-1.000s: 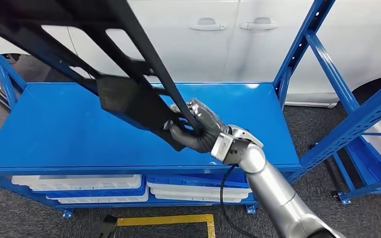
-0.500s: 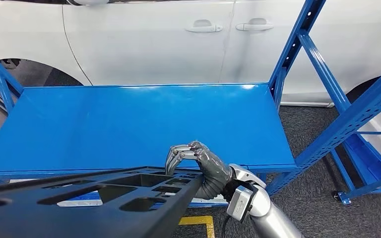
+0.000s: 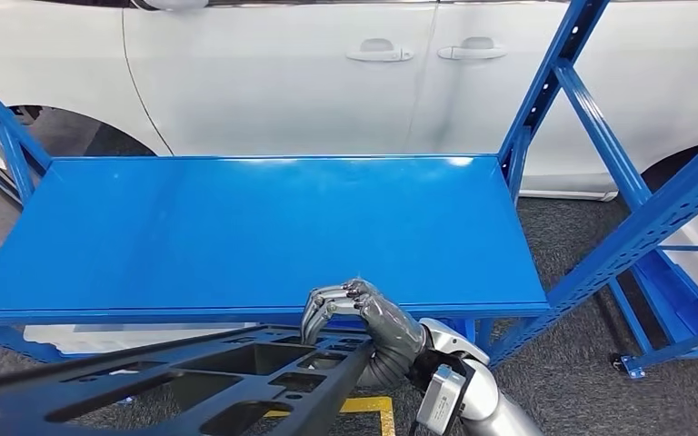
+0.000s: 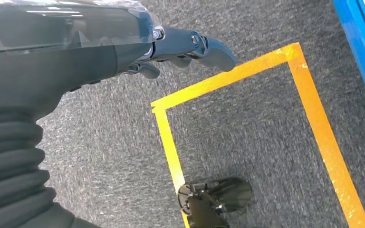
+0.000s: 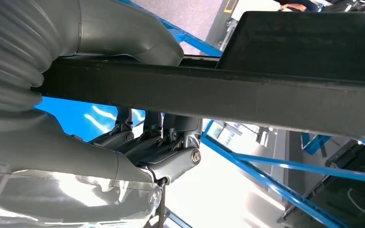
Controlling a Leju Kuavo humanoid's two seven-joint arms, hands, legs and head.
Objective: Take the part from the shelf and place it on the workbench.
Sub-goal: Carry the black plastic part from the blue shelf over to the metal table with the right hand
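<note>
- The part (image 3: 182,381), a long black plastic frame of ribs and open cut-outs, is held nearest the camera, low in the head view, off the shelf and in front of its front edge.
- The part's near rail is clamped by the right hand (image 3: 363,318); in the right wrist view the matte, faintly grained bar (image 5: 266,99) is seen pinned between the grey thumb and the darker fingers (image 5: 171,142).
- The left hand (image 4: 180,47) is seen hanging over grey carpet (image 4: 247,133); its fingers are loosely extended, nothing is held.
- Yellow floor tape (image 4: 313,114) is laid in an angular outline on the rough carpet.
- The shelf (image 3: 254,227), a smooth glossy blue metal deck, lies just beyond the hand; its front lip runs straight, and perforated blue uprights (image 3: 545,82) bound it at the right.
- Behind the shelf a white car (image 3: 327,82) with two door handles is parked close.
</note>
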